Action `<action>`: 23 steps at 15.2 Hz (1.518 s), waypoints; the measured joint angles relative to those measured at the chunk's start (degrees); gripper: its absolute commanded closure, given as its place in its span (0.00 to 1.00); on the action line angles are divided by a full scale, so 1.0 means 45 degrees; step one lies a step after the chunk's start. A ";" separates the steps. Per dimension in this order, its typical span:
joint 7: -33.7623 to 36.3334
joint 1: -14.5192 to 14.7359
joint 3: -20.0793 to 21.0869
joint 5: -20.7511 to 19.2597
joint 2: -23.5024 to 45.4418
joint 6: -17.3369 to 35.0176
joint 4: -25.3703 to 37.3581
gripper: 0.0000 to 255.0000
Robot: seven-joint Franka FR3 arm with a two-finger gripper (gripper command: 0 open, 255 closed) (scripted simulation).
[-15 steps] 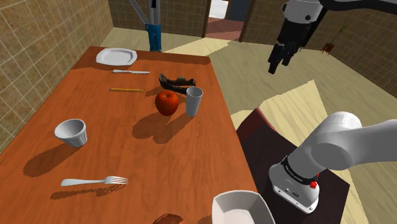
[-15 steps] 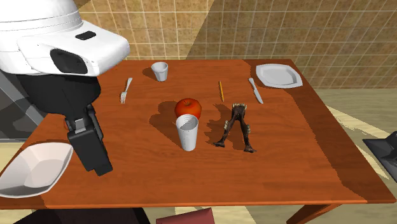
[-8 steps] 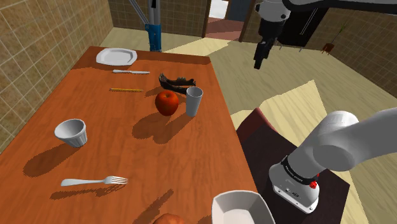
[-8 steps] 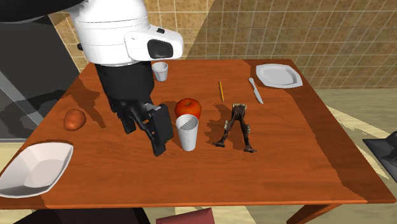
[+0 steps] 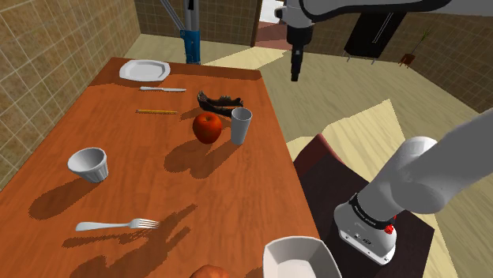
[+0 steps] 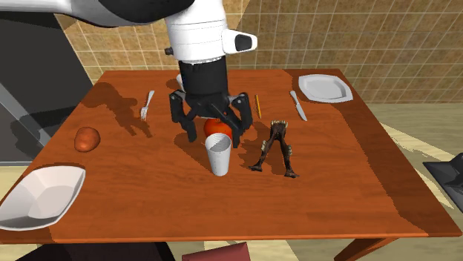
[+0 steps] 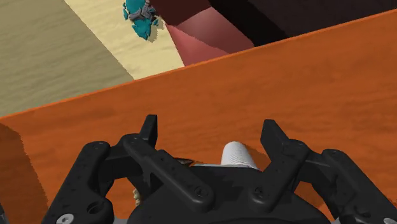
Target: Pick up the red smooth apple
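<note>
Red apple beside cup, claw high above

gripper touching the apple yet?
Apart. The shoulder view shows the gripper high in the air, with a wide gap between it and the apple on the table.

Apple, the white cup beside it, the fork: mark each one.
red apple (image 5: 208,127): shoulder view, middle of its facing side.
white cup (image 5: 241,126): shoulder view, middle of its outer wall.
fork (image 5: 103,226): shoulder view, on the handle.
</note>
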 measured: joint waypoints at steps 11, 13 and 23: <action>-0.4617 0.0994 0.0760 -0.1085 0.4453 0.1197 0.3240 0.00; -0.5362 0.1209 0.0992 -0.1304 0.5223 0.1238 0.3972 0.00; -0.8825 0.2234 0.2111 -0.2635 0.7896 0.2319 0.5574 0.00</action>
